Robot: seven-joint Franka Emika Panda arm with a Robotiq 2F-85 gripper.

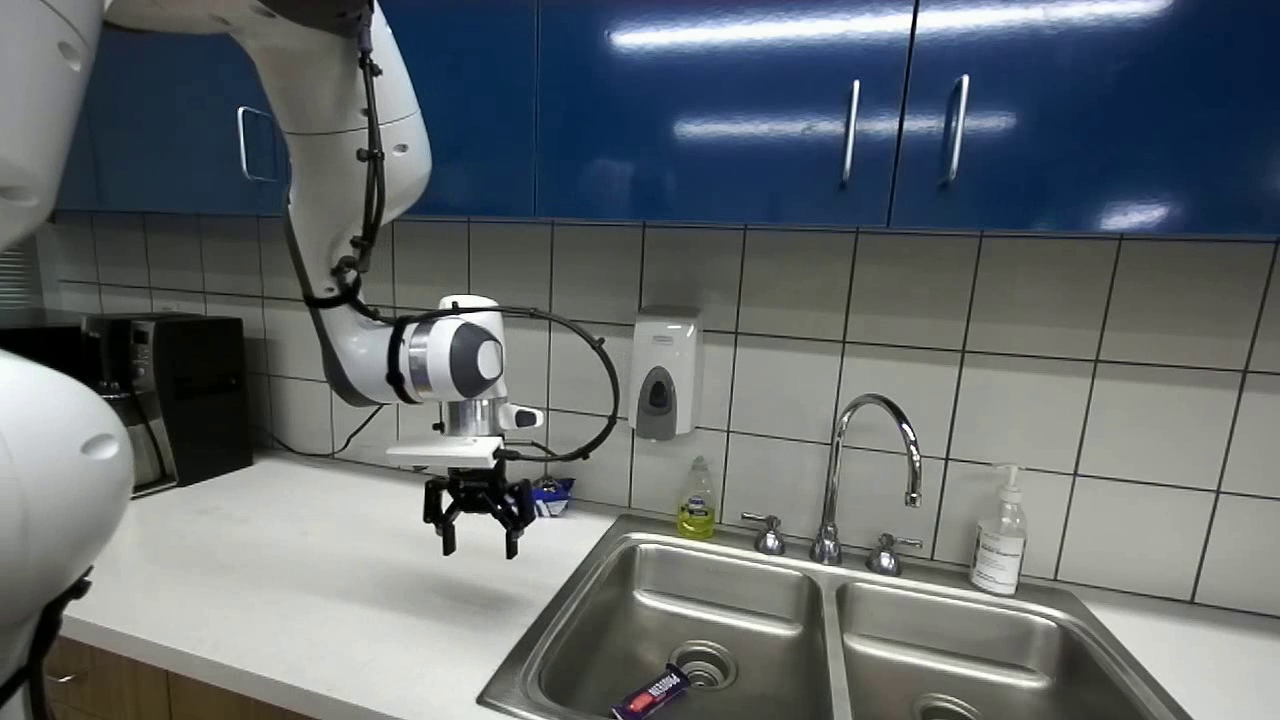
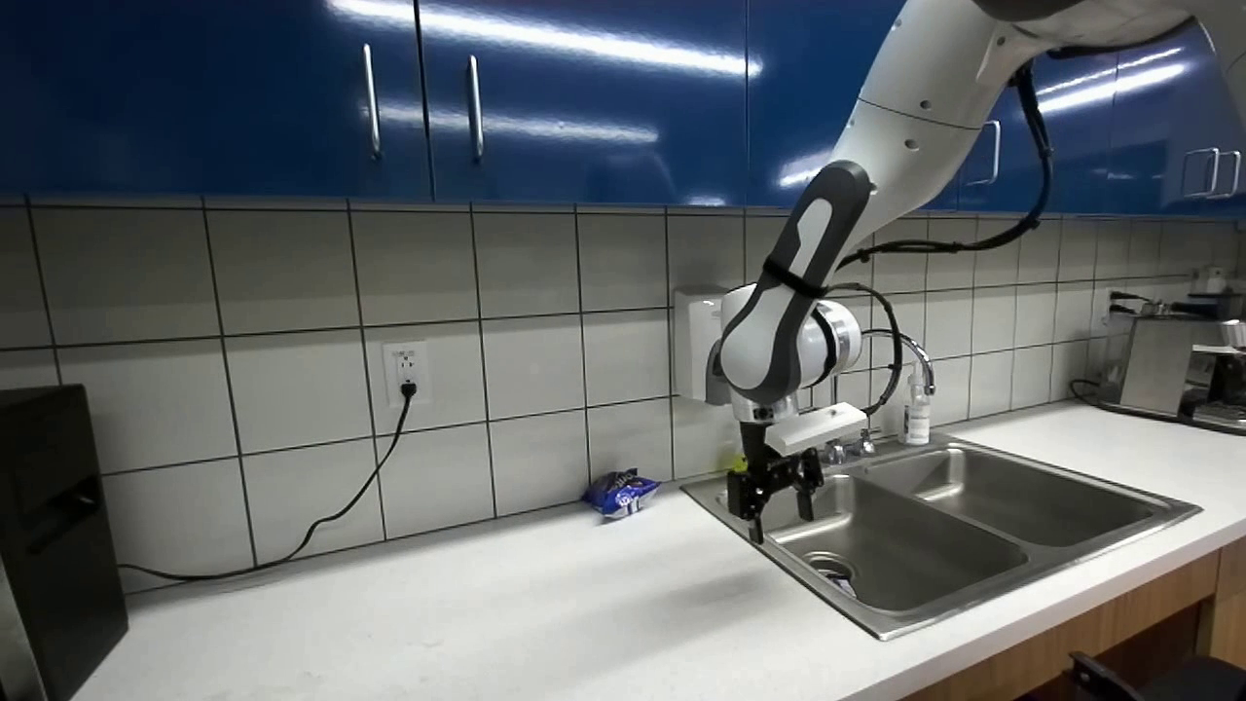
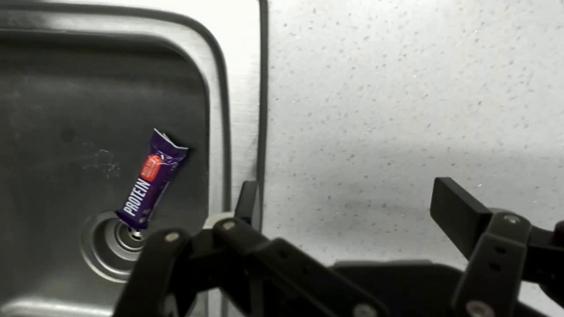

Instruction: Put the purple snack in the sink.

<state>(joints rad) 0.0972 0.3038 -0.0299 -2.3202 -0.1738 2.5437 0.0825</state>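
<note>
1. The purple protein bar [image 3: 152,180] lay in the sink [image 3: 244,101], on the floor of the left basin [image 1: 735,580] as an exterior view showed it, with the word "PROTEIN" legible on its wrapper. One end reached over the edge of the round drain [image 3: 115,251]; whether that end dipped into it could not be told.

2. The gripper [image 1: 480,545] hung in the air, pointing down, its fingers [image 3: 458,215] wide apart with nothing between them. It was well apart from the bar: in the wrist view the bar was to the left of both fingers, while the white speckled counter [image 3: 396,110] showed in the gap.

3. The placing looked finished, since the bar was where the task wanted it and the gripper held nothing. The step in hand seemed to be only getting the arm [image 1: 345,170] clear.

4. The next move, as I judged it, called for no grasp: a small lift, a retreat over the counter away from the sink, then a stop. It needed to avoid the chrome faucet [image 1: 832,475] and leave alone the small blue snack packet [image 2: 621,494] at the counter's far edge, which the task did not name.
</note>
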